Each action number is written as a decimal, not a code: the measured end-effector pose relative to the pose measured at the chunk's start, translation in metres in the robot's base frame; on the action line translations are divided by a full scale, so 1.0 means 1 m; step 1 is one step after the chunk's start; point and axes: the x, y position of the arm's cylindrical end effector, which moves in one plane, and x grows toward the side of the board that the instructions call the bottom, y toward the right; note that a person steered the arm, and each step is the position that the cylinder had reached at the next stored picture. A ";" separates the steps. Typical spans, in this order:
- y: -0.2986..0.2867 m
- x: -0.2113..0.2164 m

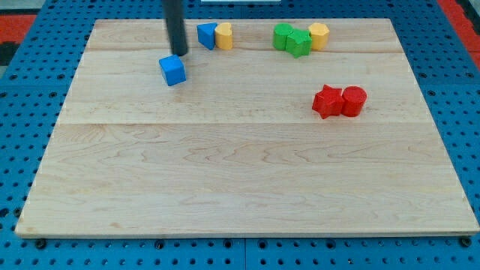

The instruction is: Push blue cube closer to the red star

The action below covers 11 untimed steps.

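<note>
The blue cube lies on the wooden board at the upper left. The red star lies at the right of the board, touching a red cylinder on its right. My tip is at the end of the dark rod, just above the blue cube in the view, close to its top right edge. The star is far to the right of the cube and a little lower in the view.
Near the view's top edge lie a second blue block touching a yellow block, then two green blocks and a yellow block. A blue pegboard surrounds the board.
</note>
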 end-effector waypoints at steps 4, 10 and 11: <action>0.114 0.048; 0.215 0.076; 0.207 0.104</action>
